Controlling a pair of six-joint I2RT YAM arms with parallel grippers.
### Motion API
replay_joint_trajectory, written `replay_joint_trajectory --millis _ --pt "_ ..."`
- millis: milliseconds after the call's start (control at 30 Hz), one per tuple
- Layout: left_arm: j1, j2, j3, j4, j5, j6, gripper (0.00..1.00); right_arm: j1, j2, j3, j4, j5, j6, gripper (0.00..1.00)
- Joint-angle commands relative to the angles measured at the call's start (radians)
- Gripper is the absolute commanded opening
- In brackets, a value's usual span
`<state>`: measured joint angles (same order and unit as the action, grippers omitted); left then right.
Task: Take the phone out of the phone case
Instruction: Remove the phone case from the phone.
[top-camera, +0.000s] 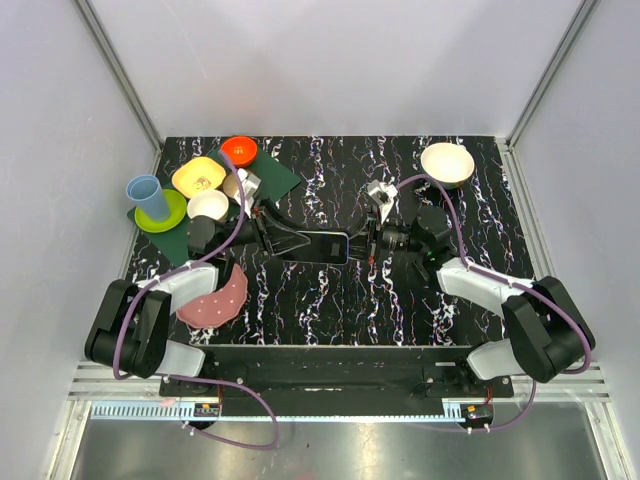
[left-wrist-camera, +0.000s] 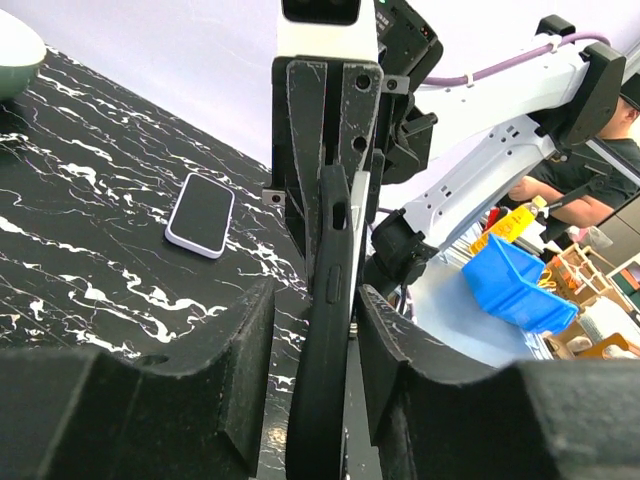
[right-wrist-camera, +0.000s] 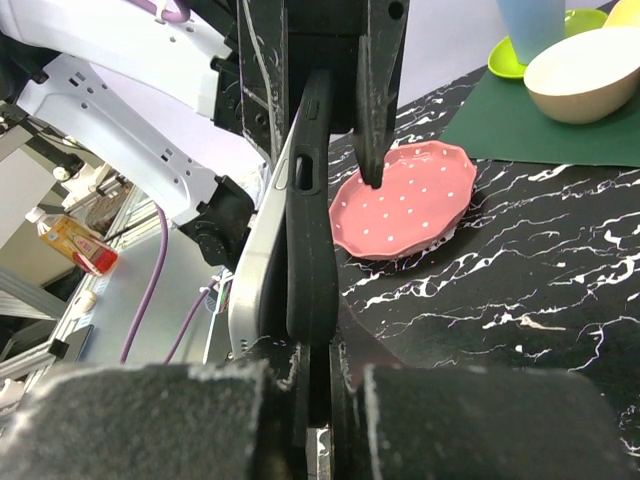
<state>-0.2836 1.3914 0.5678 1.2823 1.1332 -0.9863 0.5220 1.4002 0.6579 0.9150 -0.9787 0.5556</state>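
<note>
Tabletop (top-camera: 330, 300), black with white veining, fills the middle of the overhead frame, and both arms reach in from the bottom edge to meet at its centre. At upper left lies a dark green mat (top-camera: 275, 175) crowded with crockery: a lime plate (top-camera: 170, 215) carrying a blue cup (top-camera: 147, 194), a yellow bowl (top-camera: 197, 177), a red bowl (top-camera: 239, 150) and a white bowl (top-camera: 208, 205). A pink spotted plate (top-camera: 215, 300) sits lower left, partly under the left arm, and a cream bowl (top-camera: 447, 162) stands alone at upper right.

Dead centre, the phone case (top-camera: 315, 246) is held flat between the two grippers. The left gripper (top-camera: 285, 240) straddles one end with its jaws apart — the left wrist view shows a slim gap on either side of the black case. The right gripper (top-camera: 365, 243) has its jaws pinched together on the case's other end. In the right wrist view the phone (right-wrist-camera: 258, 280), silver-edged, leans away from the case on the left side — part out, its upper end still tucked in.

A small dark slab with a pale rim (left-wrist-camera: 200, 215) lies flat on the table beyond.
</note>
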Motion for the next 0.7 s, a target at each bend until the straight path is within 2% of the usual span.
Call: replay_joint_trajectory --millis 0,200,267,400,433,667 --pt "0.014 0.003 0.044 0.213 -0.082 0.032 0.42 0.018 -0.012 0.052 0.013 -0.034 -0.008 0.00" --pt "0.020 -0.011 0.044 0.224 -0.076 0.032 0.56 -0.004 -0.007 0.075 -0.065 -0.009 -0.011 0.00" --pt "0.023 -0.020 0.046 0.230 -0.075 0.032 0.57 -0.011 -0.009 0.078 -0.080 -0.002 -0.023 0.00" --pt "0.031 -0.037 0.044 0.233 -0.070 0.038 0.86 -0.020 -0.006 0.098 -0.168 0.006 -0.054 0.00" --pt "0.032 -0.046 0.046 0.233 -0.067 0.043 0.99 -0.022 -0.004 0.103 -0.188 0.008 -0.063 0.00" --pt "0.034 -0.084 0.053 0.175 -0.039 0.106 0.99 -0.022 0.034 0.169 -0.360 0.020 -0.114 0.00"
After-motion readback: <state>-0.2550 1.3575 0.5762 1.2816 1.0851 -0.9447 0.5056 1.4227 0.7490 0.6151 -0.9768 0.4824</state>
